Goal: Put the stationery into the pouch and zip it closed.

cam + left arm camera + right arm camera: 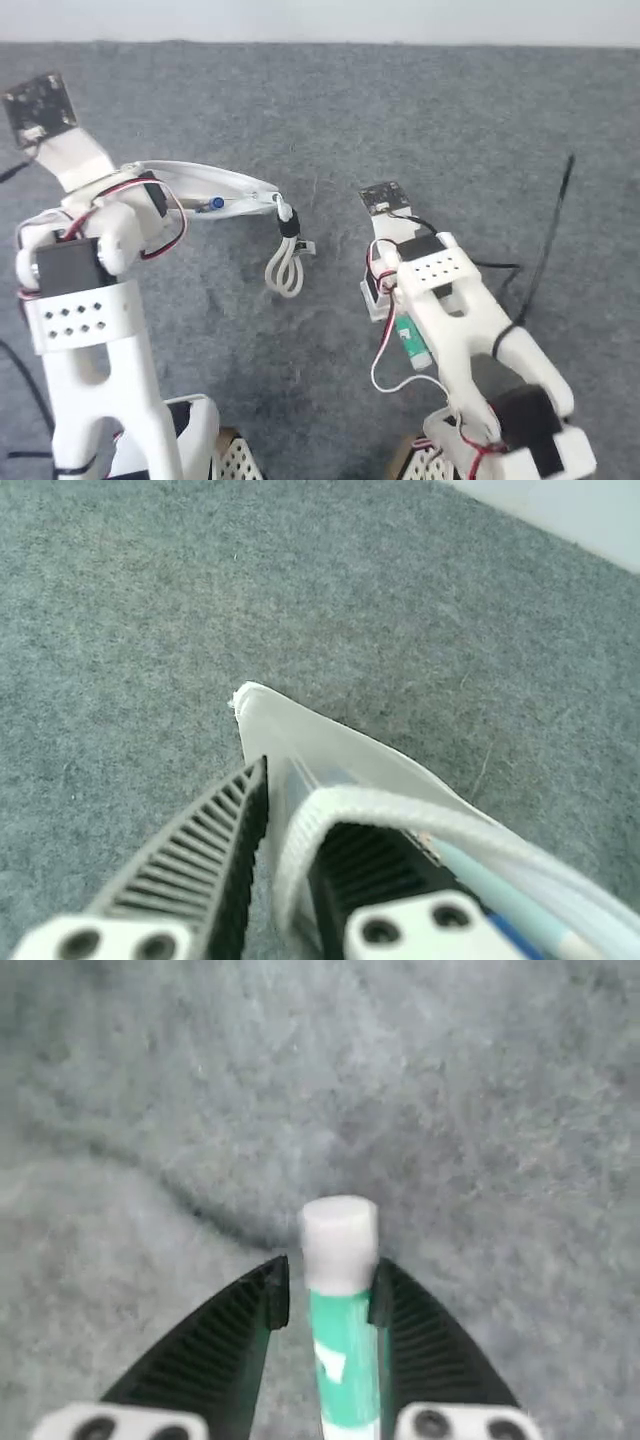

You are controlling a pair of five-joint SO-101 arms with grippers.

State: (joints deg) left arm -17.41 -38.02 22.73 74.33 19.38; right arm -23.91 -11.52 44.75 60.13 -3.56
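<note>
A translucent white pouch sticks out sideways from my left arm toward the middle of the grey mat. A blue-tipped pen shows through its wall, and a white cord loop hangs from its far end. In the left wrist view my left gripper is shut on the pouch's edge, and pale pens lie inside. My right gripper is part open around a green glue stick with a white cap. The high view shows that glue stick under the right arm, to the right of the pouch.
Grey felt mat covers the table, with open room at the back and between the arms. A thin black cable runs along the right side. A white wall edge borders the far side.
</note>
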